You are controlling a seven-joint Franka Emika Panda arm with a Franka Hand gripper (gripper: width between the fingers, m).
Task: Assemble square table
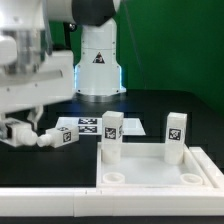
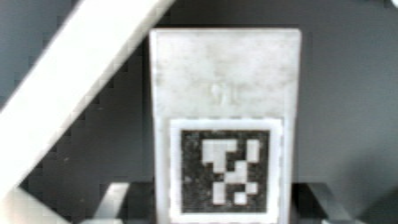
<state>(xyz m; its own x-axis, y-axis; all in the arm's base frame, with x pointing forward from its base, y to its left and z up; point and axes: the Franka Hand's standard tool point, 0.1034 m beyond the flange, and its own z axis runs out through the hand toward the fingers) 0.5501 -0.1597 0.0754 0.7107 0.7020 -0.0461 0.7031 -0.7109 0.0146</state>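
The white square table top (image 1: 150,175) lies at the front of the exterior view's right. Two white legs stand upright on it, one at its far left corner (image 1: 110,135) and one at its far right corner (image 1: 175,134). A third tagged leg (image 1: 58,137) lies on the dark table at the exterior view's left. My gripper (image 1: 22,130) is to the left of that leg. In the wrist view the fourth leg (image 2: 226,90) fills the frame with its tag facing the camera. My gripper (image 2: 226,197) has a finger (image 2: 128,198) pressed against each side of it. The fourth leg is in my gripper.
The marker board (image 1: 88,125) lies flat behind the lying leg. The white robot base (image 1: 98,60) stands at the back. A white rail (image 1: 45,200) runs along the front, left of the table top. A white strip (image 2: 80,70) crosses the wrist view diagonally.
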